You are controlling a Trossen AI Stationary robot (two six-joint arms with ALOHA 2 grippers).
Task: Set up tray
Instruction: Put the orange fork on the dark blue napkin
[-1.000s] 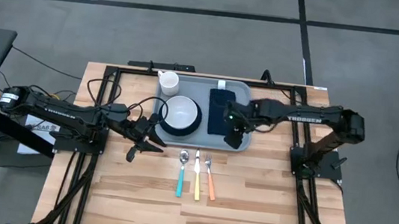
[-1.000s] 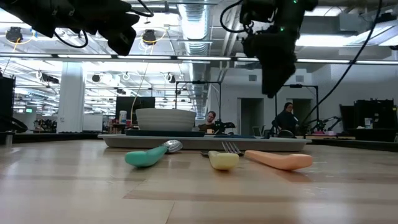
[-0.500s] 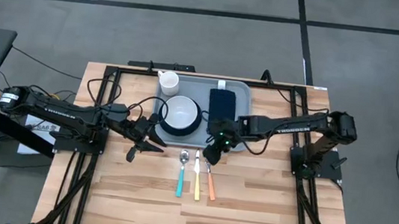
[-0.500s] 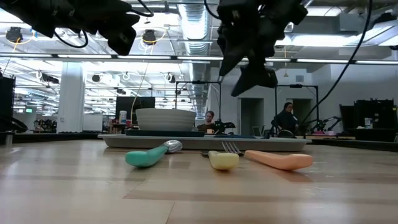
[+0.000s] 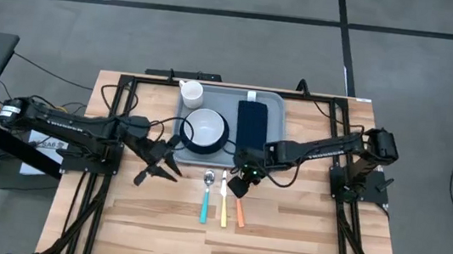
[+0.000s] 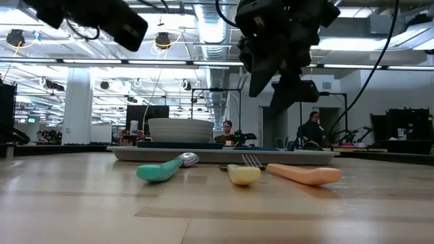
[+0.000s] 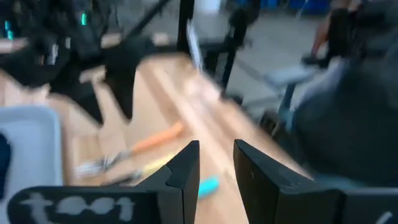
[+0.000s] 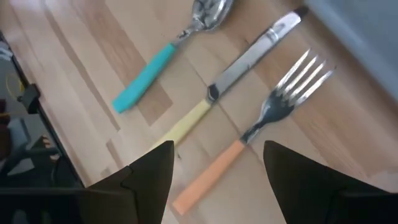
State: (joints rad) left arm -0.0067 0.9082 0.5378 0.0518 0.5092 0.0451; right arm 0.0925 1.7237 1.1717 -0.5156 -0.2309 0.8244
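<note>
A light grey-blue tray (image 5: 276, 107) is seen at the far middle of the wooden tabletop (image 5: 283, 228), carrying a white cup (image 5: 191, 93) in one far corner, a white bowl (image 5: 205, 127) set on a dark navy plate (image 5: 221, 145), and a dark navy folded napkin (image 5: 252, 123) laid beside them. Three pieces of cutlery are lined up side by side on the bare wood just in front of the tray, in the high view: a spoon with a teal handle (image 5: 205, 200), a knife with a yellow handle (image 5: 223, 204) and a fork with an orange handle (image 5: 238, 205). The right gripper (image 5: 241, 180) is held above the tabletop at the tray's near edge, over the head of the fork, and its fingers (image 8: 148, 177) are spread wide apart with nothing between them; through the right wrist view the spoon (image 8: 168, 56), knife (image 8: 236, 78) and fork (image 8: 261, 127) are framed below that gap. In the low view the right gripper (image 6: 281, 78) is shown hanging clear of the cutlery, with the tray's rim (image 6: 298, 155) behind it. The left gripper (image 5: 156, 168) is held off to the left of the tray, near the plate but apart from it, and its fingers (image 7: 184, 171) are seen parted by a narrow gap, with nothing gripped. People are visible in the room beyond the tabletop.
</note>
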